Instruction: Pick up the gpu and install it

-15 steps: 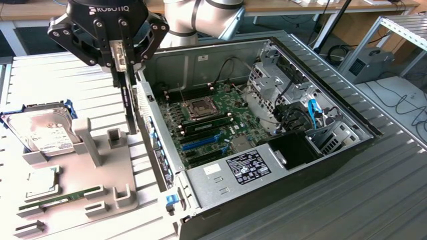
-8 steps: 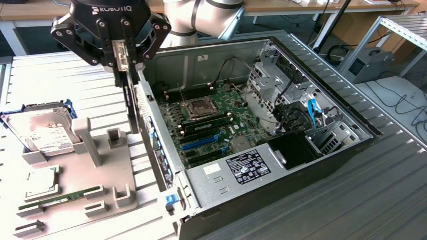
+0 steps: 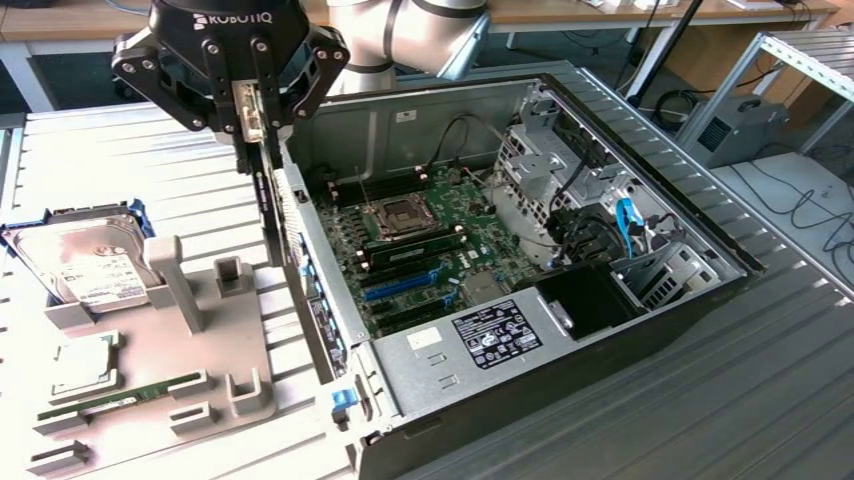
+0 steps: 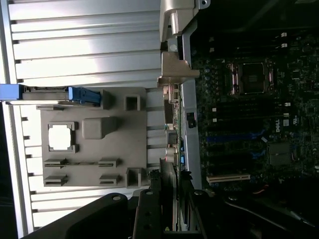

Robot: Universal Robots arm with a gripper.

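1. 1 arm carries 1 gripper (image 3: 251, 118), which hangs over the exterior view's left side of the scene. Its 2 fingers are pinched on the top end of the gpu.
2. 1 gpu (image 3: 271, 210) hangs upright and edge-on below those fingers, showing as a slim dark strip. It is lifted clear of the tray and sits in none of the board's slots.
3. The gpu hangs just beside the case wall that faces the tray. I cannot tell whether it touches that wall.
4. In the wrist view the gripper (image 4: 172, 221) holds the gpu (image 4: 171, 174) along the line between the tray and the case wall.
5. 1 open case (image 3: 667, 300) lies on its side on the ribbed table (image 3: 134, 140), with 1 board (image 3: 441, 230) facing up inside.
6. The board carries 1 square socket (image 3: 398, 215). The wrist view shows 1 blue slot (image 4: 234, 135) and 1 pale slot (image 4: 228, 177).
7. 1 grey tray (image 3: 200, 330) lies on the table at the exterior view's left, just beside the case.
8. The tray holds 3 parts:
   - 1 silver drive (image 3: 87, 265) in a blue frame, propped at a tilt at the far end.
   - 1 square chip (image 3: 83, 365), lying flat.
   - 1 thin green stick (image 3: 107, 402), at the near end.
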